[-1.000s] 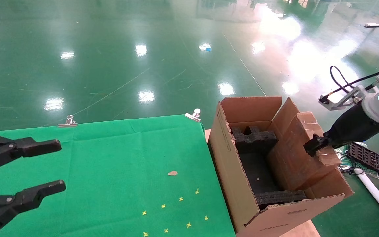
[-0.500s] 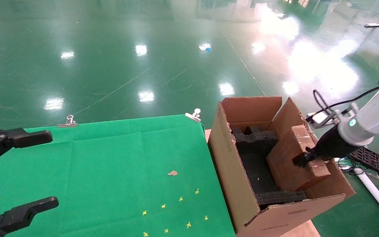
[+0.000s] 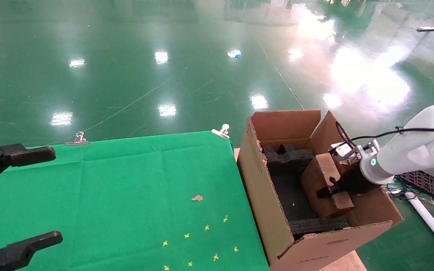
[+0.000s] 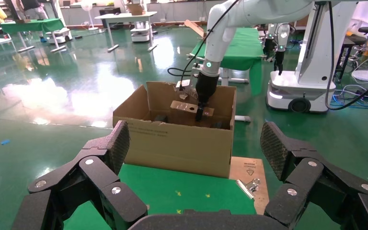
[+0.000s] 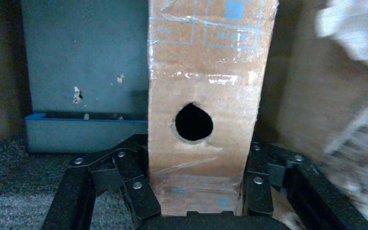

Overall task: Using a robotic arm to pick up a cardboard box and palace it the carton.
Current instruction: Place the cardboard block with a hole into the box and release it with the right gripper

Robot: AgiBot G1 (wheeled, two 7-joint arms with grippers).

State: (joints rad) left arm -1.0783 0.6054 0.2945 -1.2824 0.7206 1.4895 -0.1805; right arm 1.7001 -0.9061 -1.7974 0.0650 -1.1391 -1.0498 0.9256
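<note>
The robotic arm (image 3: 409, 160), white with a black wrist, reaches down into the carton (image 3: 269, 210) at the table's right end. Its right gripper (image 3: 330, 190) is shut on the cardboard box (image 3: 317, 178), a small brown taped box with a round hole, held tilted inside the carton above the black foam inserts (image 3: 288, 158). In the right wrist view the fingers (image 5: 134, 187) clamp both sides of the box (image 5: 206, 72). The left wrist view shows the arm (image 4: 218, 33), box (image 4: 184, 106) and carton (image 4: 172, 139) from afar. My left gripper (image 3: 17, 201) is open and empty over the table's left edge.
The green cloth table (image 3: 126, 188) carries small yellow marks (image 3: 202, 241) and a brown scrap (image 3: 197, 198). Metal clips (image 3: 221, 131) hold the cloth's far edge. A black grid tray (image 3: 424, 182) and cables lie on the green floor right of the carton.
The right arm has lowered the cardboard box from above the carton's right flap down into the carton. The left gripper's fingers have spread wider.
</note>
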